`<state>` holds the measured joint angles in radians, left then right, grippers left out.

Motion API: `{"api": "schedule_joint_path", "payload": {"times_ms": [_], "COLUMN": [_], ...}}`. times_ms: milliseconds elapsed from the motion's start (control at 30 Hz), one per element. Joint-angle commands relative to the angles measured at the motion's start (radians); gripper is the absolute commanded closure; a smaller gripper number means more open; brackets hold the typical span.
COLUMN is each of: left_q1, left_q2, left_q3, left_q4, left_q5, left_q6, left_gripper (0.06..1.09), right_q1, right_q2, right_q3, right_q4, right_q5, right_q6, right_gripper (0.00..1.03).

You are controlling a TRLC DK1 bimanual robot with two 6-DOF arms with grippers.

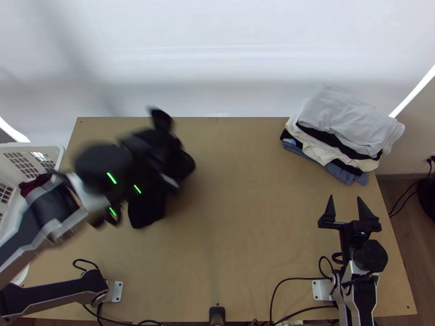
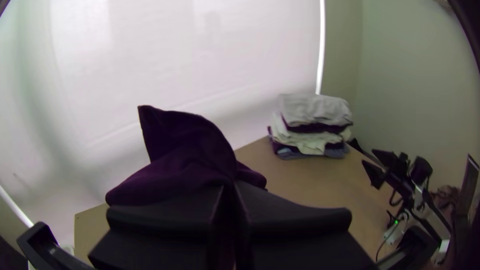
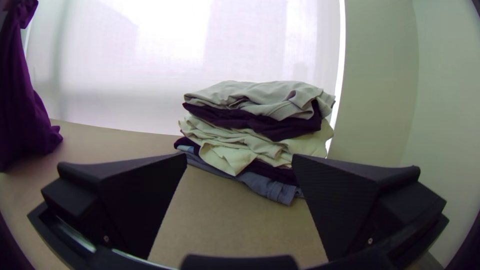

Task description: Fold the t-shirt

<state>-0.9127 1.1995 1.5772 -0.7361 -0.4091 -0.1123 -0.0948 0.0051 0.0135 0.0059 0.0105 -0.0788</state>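
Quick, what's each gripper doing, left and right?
Left gripper: jaws closed on the dark cloth, which hangs bunched from them.
Right gripper: jaws open, holding nothing.

an indoor robot workspace: mounted arms, wooden table, pale blind.

Light is coming through the white blind, glowing brightest in right wrist view; side slits are glaring. Top view: left arm, its green lights and black cloth are smearing with motion. Wrist-view corners are darkening, straight edges bowing.
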Motion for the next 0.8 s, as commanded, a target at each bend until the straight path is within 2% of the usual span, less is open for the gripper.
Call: {"api": "schedule_joint_path", "payload": {"times_ms": [0,333,367,400,467,500,567,767], "left_q1": [-0.098,-0.276,-0.29,-0.296,-0.311,-0.311,-0.31,-0.226], "left_q2": [-0.046,0.172,0.198,0.226,0.267,0.281,0.298,0.264], "left_q3": [-0.046,-0.052,-0.049,-0.048,-0.036,-0.029,0.018,0.162], "left_q4": [0.099,0.277,0.291,0.31,0.356,0.376,0.389,0.409], "left_q5": [-0.034,-0.036,-0.027,-0.008,0.013,0.047,0.089,0.089], "left_q6": [0.019,-0.029,-0.033,-0.032,-0.029,-0.03,-0.032,-0.041], "left_gripper": [1.05,1.05,0.99,0.77,0.19,0.09,0.1,0.1], "right_q1": [-0.003,-0.003,-0.003,-0.003,-0.003,-0.003,-0.003,-0.003], "right_q2": [-0.007,-0.007,-0.007,-0.007,-0.007,-0.007,-0.007,-0.007], "right_q3": [-0.004,-0.004,-0.004,-0.004,-0.004,-0.004,-0.004,-0.004], "right_q4": [-0.02,-0.02,-0.02,-0.02,-0.02,-0.02,-0.02,-0.02], "right_q5": [0.008,0.008,0.008,0.008,0.008,0.008,0.008,0.008], "right_q6": [0.007,0.007,0.007,0.007,0.007,0.008,0.007,0.007], "right_gripper": [0.04,0.04,0.04,0.04,0.04,0.04,0.04,0.04]}}
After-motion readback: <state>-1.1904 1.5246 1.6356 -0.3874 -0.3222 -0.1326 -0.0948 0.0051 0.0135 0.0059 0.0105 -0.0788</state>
